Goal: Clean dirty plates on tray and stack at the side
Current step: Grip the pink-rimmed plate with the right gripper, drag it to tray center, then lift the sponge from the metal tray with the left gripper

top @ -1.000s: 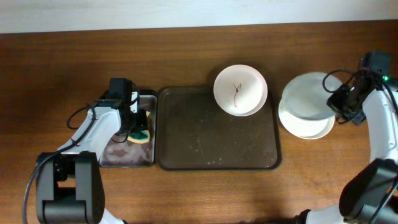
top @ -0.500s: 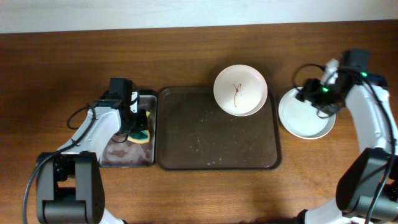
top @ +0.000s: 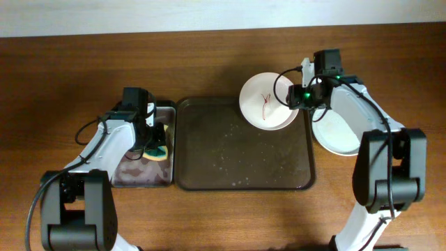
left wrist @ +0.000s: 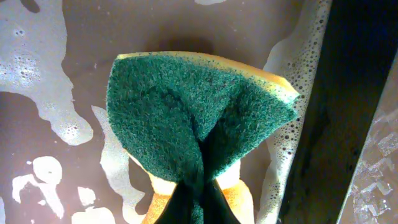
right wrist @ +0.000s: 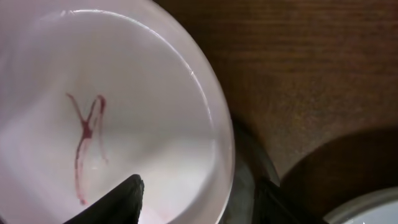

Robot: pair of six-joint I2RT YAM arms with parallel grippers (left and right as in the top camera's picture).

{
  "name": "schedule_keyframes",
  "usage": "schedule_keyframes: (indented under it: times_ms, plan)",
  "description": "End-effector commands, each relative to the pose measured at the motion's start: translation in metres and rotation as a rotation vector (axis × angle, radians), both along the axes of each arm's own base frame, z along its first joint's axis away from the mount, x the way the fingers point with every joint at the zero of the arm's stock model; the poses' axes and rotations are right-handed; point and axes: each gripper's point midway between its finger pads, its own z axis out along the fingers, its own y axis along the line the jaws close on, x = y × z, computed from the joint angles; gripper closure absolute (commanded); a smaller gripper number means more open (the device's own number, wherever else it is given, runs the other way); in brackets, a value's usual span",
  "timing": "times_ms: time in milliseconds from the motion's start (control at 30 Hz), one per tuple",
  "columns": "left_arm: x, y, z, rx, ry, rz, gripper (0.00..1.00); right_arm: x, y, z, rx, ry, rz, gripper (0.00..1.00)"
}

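Note:
A white plate with a red squiggle smear rests on the far right corner of the dark brown tray. My right gripper is open at that plate's right rim. One fingertip is over the plate's inside and the other is outside the rim. A stack of clean plates lies on the table to the right of the tray. My left gripper is shut on a green and yellow sponge in the small black tray.
Soapy water with foam patches covers the small black tray's floor. The brown tray's floor is wet and speckled. The wooden table runs all round. The right arm reaches over the gap between the tray and the plate stack.
My right gripper has let go of a plate on the side stack, opened, and swung left to the smeared plate's rim. The left arm and sponge have not moved.

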Motion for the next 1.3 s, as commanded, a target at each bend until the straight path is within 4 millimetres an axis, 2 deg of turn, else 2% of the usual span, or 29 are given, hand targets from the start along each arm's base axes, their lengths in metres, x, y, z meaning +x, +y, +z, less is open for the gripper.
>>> schedule_keyframes:
  times_ms: [0, 67, 200, 300, 333, 400, 533, 667, 700, 767, 833, 967, 1033, 1167, 1267]
  plan:
    - [-0.001, -0.001, -0.002, -0.007, 0.008, -0.015, 1.0, 0.003, -0.001, -0.012, 0.0, 0.025, -0.038, 0.54]
    - [-0.001, -0.001, -0.002, -0.007, 0.008, -0.015, 1.0, 0.001, 0.0, -0.015, 0.005, 0.038, -0.045, 0.64]
    - [-0.001, -0.001, -0.002, -0.007, 0.008, -0.015, 1.0, -0.005, 0.004, -0.018, 0.005, 0.066, -0.047, 0.73]
    - [-0.001, 0.0, -0.002, -0.007, 0.008, -0.015, 1.0, -0.016, 0.003, -0.03, 0.01, 0.129, -0.066, 0.94]
    - [-0.001, 0.0, -0.002, -0.007, 0.008, -0.015, 1.0, -0.022, 0.003, -0.033, 0.008, 0.155, -0.066, 0.96]
    - [-0.001, 0.0, -0.002, -0.007, 0.008, -0.015, 1.0, -0.033, 0.012, -0.033, 0.058, 0.203, -0.047, 0.96]
    - [-0.001, 0.0, -0.002, -0.007, 0.008, -0.015, 1.0, -0.072, 0.05, -0.024, 0.263, 0.365, 0.016, 0.96]
    - [-0.001, 0.0, -0.002, -0.007, 0.008, -0.015, 1.0, -0.107, 0.076, -0.022, 0.278, 0.508, 0.033, 0.96]
    - [-0.001, 0.0, -0.002, -0.007, 0.008, -0.015, 1.0, -0.11, 0.079, -0.024, 0.264, 0.523, 0.017, 0.93]
    - [-0.001, 0.0, -0.002, -0.007, 0.008, -0.015, 1.0, -0.106, 0.08, -0.026, 0.23, 0.503, 0.015, 0.78]
    - [-0.001, -0.001, -0.002, -0.007, 0.008, -0.015, 1.0, -0.096, 0.077, -0.03, 0.188, 0.454, 0.014, 0.74]
    - [-0.001, -0.001, -0.002, -0.007, 0.008, -0.015, 1.0, -0.092, 0.073, -0.035, 0.156, 0.441, 0.008, 0.76]
    - [-0.001, -0.001, -0.002, -0.007, 0.008, -0.015, 1.0, -0.097, 0.075, -0.043, 0.152, 0.465, 0.013, 0.8]
    - [-0.001, -0.001, -0.002, -0.007, 0.008, -0.015, 1.0, -0.106, 0.081, -0.051, 0.141, 0.496, 0.031, 0.96]
    - [0.002, 0.0, 0.002, -0.007, -0.006, -0.015, 1.0, -0.106, 0.081, -0.051, 0.14, 0.497, 0.031, 0.96]
